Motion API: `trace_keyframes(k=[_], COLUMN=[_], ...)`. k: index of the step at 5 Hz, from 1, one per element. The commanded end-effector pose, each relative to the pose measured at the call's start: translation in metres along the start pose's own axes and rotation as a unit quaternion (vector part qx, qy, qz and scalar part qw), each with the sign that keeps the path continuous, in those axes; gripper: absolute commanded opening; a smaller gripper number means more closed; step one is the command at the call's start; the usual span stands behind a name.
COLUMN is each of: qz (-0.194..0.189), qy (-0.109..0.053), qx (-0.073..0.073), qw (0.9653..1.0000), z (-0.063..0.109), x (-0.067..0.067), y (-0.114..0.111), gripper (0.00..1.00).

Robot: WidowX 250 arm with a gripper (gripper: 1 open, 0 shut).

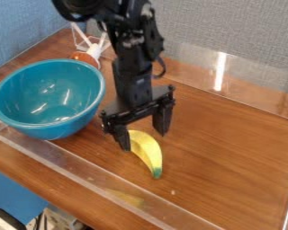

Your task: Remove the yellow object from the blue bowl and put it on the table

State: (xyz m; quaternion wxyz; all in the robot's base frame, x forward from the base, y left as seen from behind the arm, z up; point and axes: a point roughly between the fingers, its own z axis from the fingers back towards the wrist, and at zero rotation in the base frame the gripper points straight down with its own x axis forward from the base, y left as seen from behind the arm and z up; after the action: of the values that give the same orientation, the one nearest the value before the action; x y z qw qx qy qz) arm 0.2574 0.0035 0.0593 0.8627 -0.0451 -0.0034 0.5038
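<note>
The yellow object [148, 152], a small curved toy banana with a greenish tip, lies flat on the reddish-brown table [225, 153], right of the blue bowl [47, 97]. My gripper [140, 126] points straight down just above the banana's upper end, its two black fingers [166, 116] spread wide and open, with that end lying loose between them. The bowl stands empty at the left, with its glossy inside showing.
A small orange-and-white thing [89, 45] stands behind the bowl at the back left. Clear acrylic walls [248, 76] run along the table's edges, front and back.
</note>
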Motion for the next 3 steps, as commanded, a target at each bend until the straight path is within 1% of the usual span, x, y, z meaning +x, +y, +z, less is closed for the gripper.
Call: trace_keyframes(k=[1, 2, 3], qz=[-0.008, -0.033, -0.047], qy=[-0.014, -0.013, -0.014], qx=[-0.041, -0.054, -0.062], qw=[0.9990, 0.9979, 0.9969], z=[0.038, 0.057, 0.063], x=[0.003, -0.001, -0.006], y=[-0.010, -0.013, -0.015], gripper=[1.00, 1.00, 1.00])
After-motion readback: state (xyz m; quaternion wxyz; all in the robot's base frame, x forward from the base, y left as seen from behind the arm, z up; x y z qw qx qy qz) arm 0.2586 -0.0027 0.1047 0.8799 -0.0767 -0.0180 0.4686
